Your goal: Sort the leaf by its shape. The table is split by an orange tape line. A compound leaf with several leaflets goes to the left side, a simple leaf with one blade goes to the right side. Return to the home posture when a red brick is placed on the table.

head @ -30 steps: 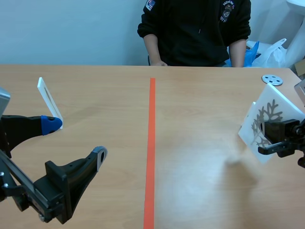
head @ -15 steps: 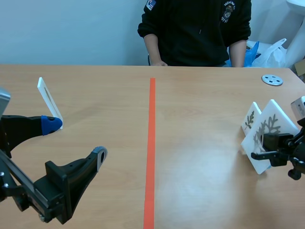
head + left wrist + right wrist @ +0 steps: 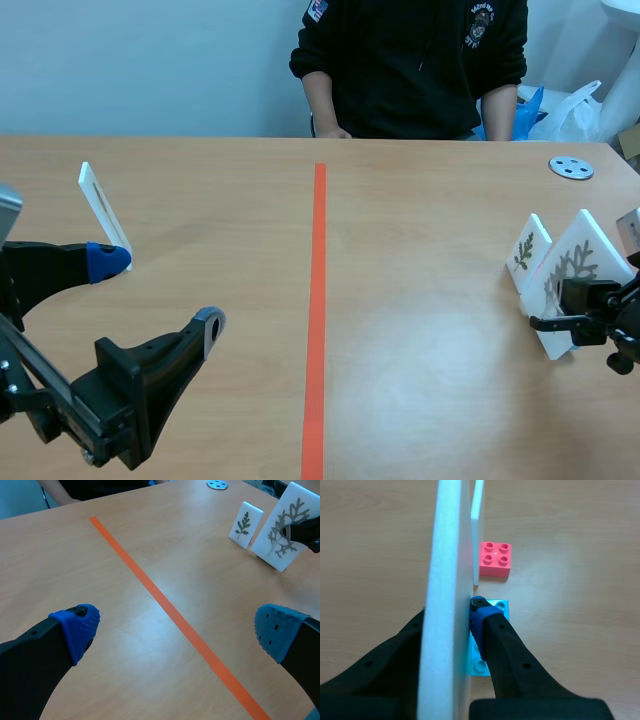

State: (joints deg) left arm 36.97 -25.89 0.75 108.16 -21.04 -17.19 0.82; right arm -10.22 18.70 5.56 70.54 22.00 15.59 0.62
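On the tabletop (image 3: 420,400) in the scene view, three flat white cards are being shown. One thin card (image 3: 103,212) is standing left of the single orange tape line (image 3: 317,300), and two are standing right of it. The larger card (image 3: 580,262), printed with a grey, deeply branched leaf, is being clamped by the right pincer (image 3: 565,308). The small card (image 3: 527,252), bearing a green sprig of several leaflets, is standing just beside it. The left pincer (image 3: 160,295) is being held with its fingers wide apart over the left half, nothing between them. One round grey metal disc (image 3: 571,167) with holes is lying further back, and one person (image 3: 410,60) in a dark top is being seated across the tabletop.

In the left wrist view, two blue dotted pads (image 3: 75,630) are being shown far apart, with smooth wood grain and the tape line between them. Both leaf cards are standing well ahead.

In the right wrist view, the larger card is being pressed edge-on between the two fingers, above one light blue studded plate (image 3: 501,606). One pink-red brick (image 3: 495,559) with four round studs is lying at the small card's foot.
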